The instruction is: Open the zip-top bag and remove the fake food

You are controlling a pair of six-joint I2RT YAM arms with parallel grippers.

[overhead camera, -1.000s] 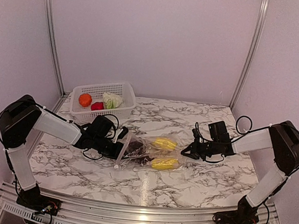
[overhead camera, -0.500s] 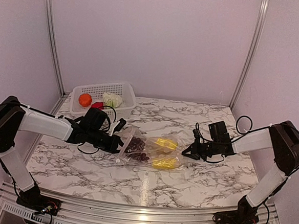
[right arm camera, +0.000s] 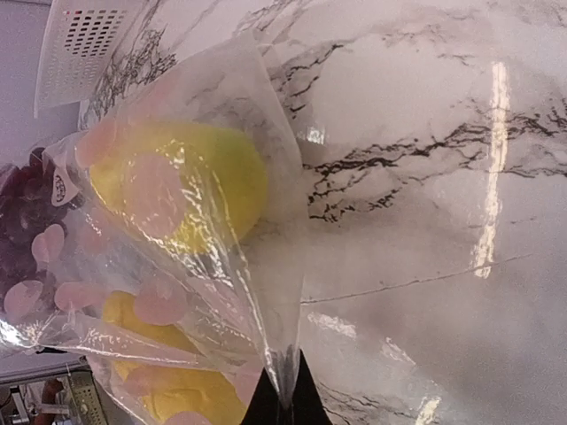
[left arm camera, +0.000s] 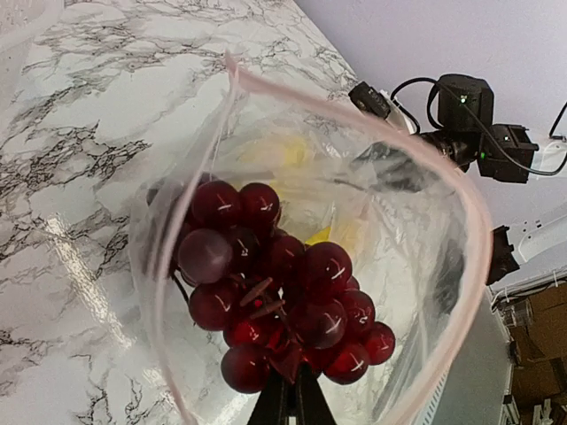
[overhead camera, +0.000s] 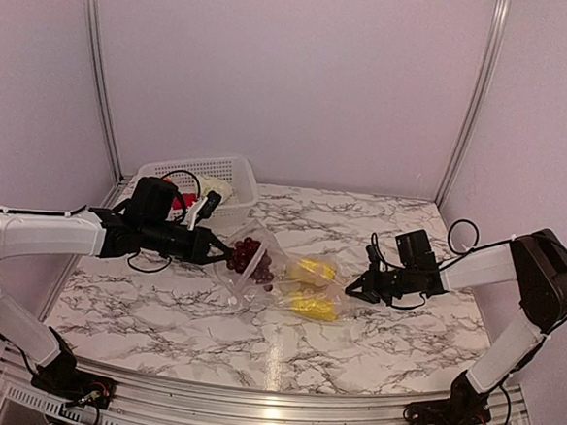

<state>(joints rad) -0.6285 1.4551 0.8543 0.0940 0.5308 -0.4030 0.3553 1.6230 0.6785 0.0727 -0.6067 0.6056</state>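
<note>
The clear zip-top bag (overhead camera: 293,283) lies mid-table with its mouth (left arm camera: 468,205) gaping toward the left. My left gripper (overhead camera: 219,251) is shut on the stem of a dark purple grape bunch (overhead camera: 246,257), fake food held just at the bag's mouth; in the left wrist view the grapes (left arm camera: 275,292) hang above the shut fingertips, ringed by the bag's rim. Two yellow pieces (overhead camera: 313,270) (overhead camera: 306,305) lie inside the bag. My right gripper (overhead camera: 354,287) is shut on the bag's far corner (right arm camera: 288,359), with a yellow piece (right arm camera: 204,186) behind the plastic.
A white mesh basket (overhead camera: 231,162) stands at the back left, behind my left arm, with a pale green-white toy (overhead camera: 219,183) and a red one (overhead camera: 183,203) showing in it. Marble table (overhead camera: 160,301) around the bag. Metal posts rise at both back corners.
My left arm drew back to the left toward the basket, pulling the grapes from deep in the bag up to its mouth. The bag's mouth lifted and stretched. The right gripper stayed still.
</note>
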